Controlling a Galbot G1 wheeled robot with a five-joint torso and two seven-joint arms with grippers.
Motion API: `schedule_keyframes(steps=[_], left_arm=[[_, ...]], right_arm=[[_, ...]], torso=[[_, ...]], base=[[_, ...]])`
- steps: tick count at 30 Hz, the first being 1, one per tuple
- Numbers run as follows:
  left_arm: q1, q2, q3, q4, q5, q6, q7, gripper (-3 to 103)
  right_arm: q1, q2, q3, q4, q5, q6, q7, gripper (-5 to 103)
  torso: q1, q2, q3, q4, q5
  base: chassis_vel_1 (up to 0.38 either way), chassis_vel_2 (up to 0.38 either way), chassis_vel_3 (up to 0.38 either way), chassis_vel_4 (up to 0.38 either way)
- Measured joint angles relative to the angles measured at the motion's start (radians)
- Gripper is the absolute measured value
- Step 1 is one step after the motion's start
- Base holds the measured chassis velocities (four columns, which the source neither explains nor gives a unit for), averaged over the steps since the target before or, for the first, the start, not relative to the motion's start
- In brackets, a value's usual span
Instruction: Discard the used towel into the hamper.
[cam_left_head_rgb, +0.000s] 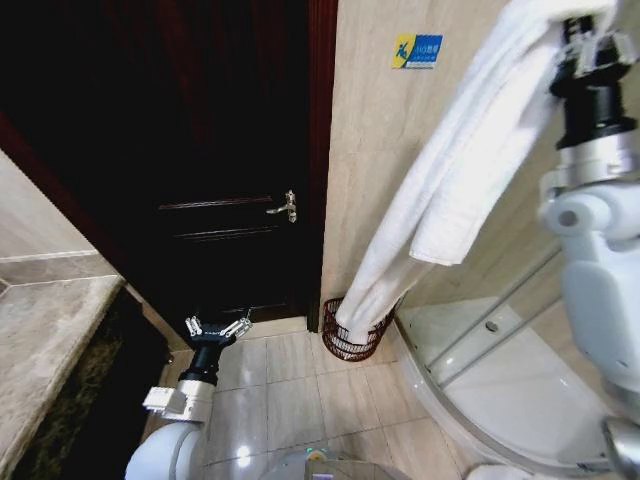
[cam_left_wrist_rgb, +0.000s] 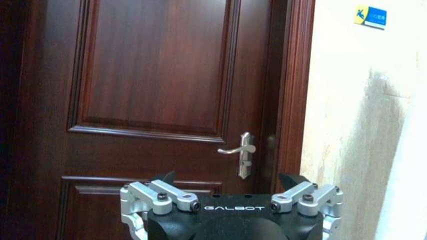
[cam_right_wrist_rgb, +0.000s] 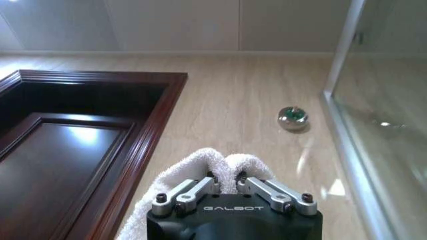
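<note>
High by the wall, the right gripper (cam_left_head_rgb: 590, 45) clenches the white towel (cam_left_head_rgb: 450, 190), its lower end inside the hamper (cam_left_head_rgb: 352, 335) at the floor's wall edge, while the left gripper (cam_left_head_rgb: 217, 329) hangs released before the door (cam_left_head_rgb: 220, 150).

R pincer (cam_left_head_rgb: 588, 45) raised high, clamped shut; L pincer (cam_left_head_rgb: 217, 329) low, open.

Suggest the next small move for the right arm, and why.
Probably lower the right gripper straight down: it is shut on the white towel, held high, whose bottom end already hangs into the hamper. Lowering should feed the rest in before release. Left gripper waits open near the door.
</note>
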Motion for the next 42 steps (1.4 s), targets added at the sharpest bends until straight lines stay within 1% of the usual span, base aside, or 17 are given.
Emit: schedule_keyframes(steps=[2,3,5,6,9,15,20,31,35,42], left_arm=[[0.000,0.000,0.000,0.000,0.000,0.000,0.000,100],[0.000,0.000,0.000,0.000,0.000,0.000,0.000,100],[0.000,0.000,0.000,0.000,0.000,0.000,0.000,100],[0.000,0.000,0.000,0.000,0.000,0.000,0.000,100],[0.000,0.000,0.000,0.000,0.000,0.000,0.000,100],[0.000,0.000,0.000,0.000,0.000,0.000,0.000,100],[0.000,0.000,0.000,0.000,0.000,0.000,0.000,100],[0.000,0.000,0.000,0.000,0.000,0.000,0.000,100],[0.000,0.000,0.000,0.000,0.000,0.000,0.000,100],[0.000,0.000,0.000,0.000,0.000,0.000,0.000,100]], right_arm=[[0.063,0.028,-0.051,-0.054,-0.021,0.011,-0.001,8],[0.063,0.028,-0.051,-0.054,-0.021,0.011,-0.001,8],[0.113,0.048,-0.087,-0.104,-0.034,0.019,-0.004,8],[0.134,0.058,-0.102,-0.127,-0.038,0.021,-0.007,8],[0.165,0.078,-0.126,-0.169,-0.048,0.028,-0.017,8],[0.200,0.114,-0.152,-0.237,-0.070,0.047,-0.042,8],[0.200,0.123,-0.152,-0.258,-0.079,0.054,-0.051,8],[0.041,0.122,-0.100,-0.201,-0.088,0.055,-0.054,8],[-0.043,0.134,-0.094,-0.186,-0.092,0.062,-0.055,8],[-0.169,0.157,-0.094,-0.209,-0.078,0.085,-0.084,8]], torso=[[0.000,0.000,0.000,0.0001,-0.0006],[0.000,0.000,0.000,0.0001,-0.0006],[0.000,0.000,0.000,0.0001,-0.0006],[0.000,0.000,0.000,-0.0003,-0.0005],[0.000,0.000,0.000,-0.0002,-0.0001],[0.000,0.000,0.000,-0.0002,-0.0003],[0.000,0.000,0.000,-0.0002,-0.0002],[0.000,0.000,0.000,-0.0003,-0.0002],[0.000,0.000,0.000,-0.0001,-0.0001],[0.000,0.000,0.000,-0.0002,-0.0004]], base=[[0.000,0.000,0.000,0.000],[0.000,0.000,0.000,0.000],[0.000,0.000,0.000,0.000],[0.000,0.000,0.000,0.000],[0.000,0.000,0.000,0.000],[0.000,0.000,0.000,0.000],[0.000,0.000,0.000,0.000],[0.000,0.000,0.000,0.000],[0.000,0.000,0.000,0.000],[0.000,0.000,0.000,0.000]])
